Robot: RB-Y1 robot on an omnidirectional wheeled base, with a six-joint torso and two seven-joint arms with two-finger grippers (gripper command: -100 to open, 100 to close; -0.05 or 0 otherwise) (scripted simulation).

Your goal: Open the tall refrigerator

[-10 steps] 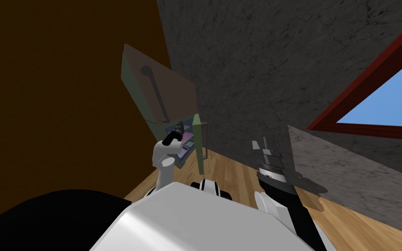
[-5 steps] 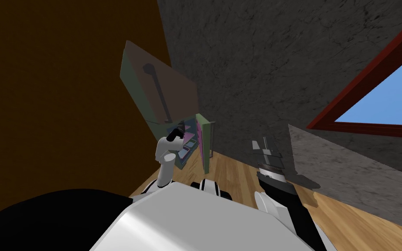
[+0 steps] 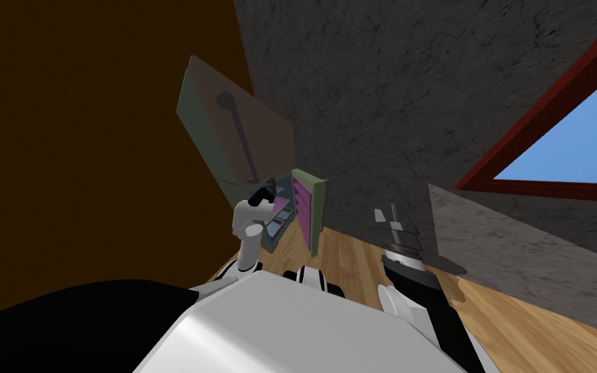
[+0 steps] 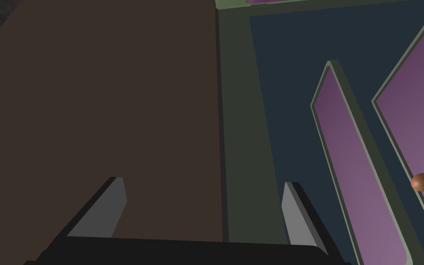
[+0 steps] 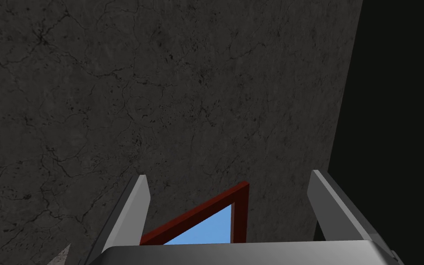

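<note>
The left end effector [image 4: 204, 207] holds its fingers spread with nothing between them. It sits close before the tall refrigerator [image 3: 252, 136], at the seam where the brown front panel [image 4: 96, 115] meets the green frame [image 4: 238, 119]. Just past the frame, the dark interior shows purple shelves [image 4: 358, 175], with a small brown egg-shaped thing [image 4: 422, 182] by one of them. The lower door [image 3: 315, 207] stands swung out, purple inner side showing. The refrigerator stands at the far corner of the floor [image 3: 355, 259], where brown and grey walls meet. The right end effector [image 3: 391, 220] hangs well apart, fingers spread and empty.
</note>
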